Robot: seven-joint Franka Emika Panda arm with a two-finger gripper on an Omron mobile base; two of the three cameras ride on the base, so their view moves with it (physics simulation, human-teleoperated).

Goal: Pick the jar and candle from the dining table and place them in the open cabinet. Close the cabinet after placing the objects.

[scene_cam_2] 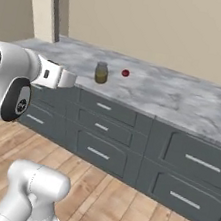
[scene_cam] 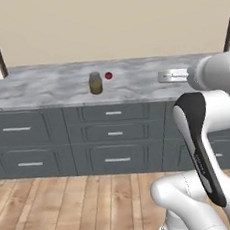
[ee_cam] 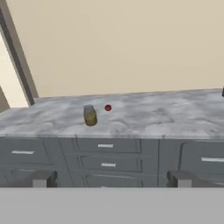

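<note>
The jar (scene_cam: 95, 83) (scene_cam_2: 102, 72) (ee_cam: 90, 115) stands upright on the dining table (scene_cam: 43, 87) (scene_cam_2: 175, 97) (ee_cam: 166, 113), near its front edge. It is clear glass with a grey lid and olive-brown filling. My gripper (scene_cam: 162, 76) (scene_cam_2: 73, 80) (ee_cam: 111, 179) hangs in the air in front of the table, well short of the jar, pointing toward it. Its fingers (ee_cam: 41, 179) stand far apart, so it is open with nothing between them. The candle and the cabinet are out of view.
A small red ball (scene_cam: 108, 75) (scene_cam_2: 125, 73) (ee_cam: 107, 107) lies just behind and right of the jar. Dark grey drawer fronts (scene_cam: 114, 132) (ee_cam: 105, 162) with silver handles run under the slab. A beige wall stands behind, and wood floor (scene_cam: 72, 212) lies in front.
</note>
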